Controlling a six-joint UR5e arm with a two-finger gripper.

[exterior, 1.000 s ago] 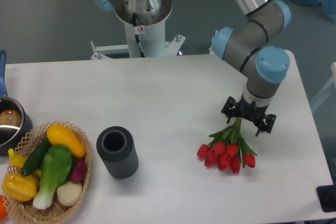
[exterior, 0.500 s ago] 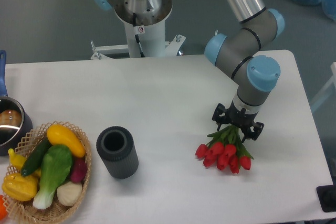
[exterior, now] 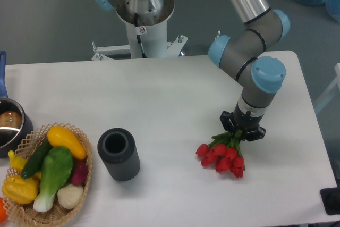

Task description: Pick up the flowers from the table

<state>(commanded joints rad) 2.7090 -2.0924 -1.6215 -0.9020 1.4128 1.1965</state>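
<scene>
Gripper (exterior: 243, 129) clamped on the stems of the flowers (exterior: 221, 152), red heads hanging just below and in front of it, over the surface (exterior: 159, 110). Likely to slip free if those thin stems slide under the bunch's weight. One bunch; one dark cylinder (exterior: 118, 153) and one vegetable basket (exterior: 47, 176) far off to the side.

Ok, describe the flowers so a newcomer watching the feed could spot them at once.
Start at the white table and go to its right half, under the arm's gripper. The flowers lie just below it: red tulip heads, green stems running up into the gripper. The dark grey cylinder and vegetable basket sit far left.
</scene>
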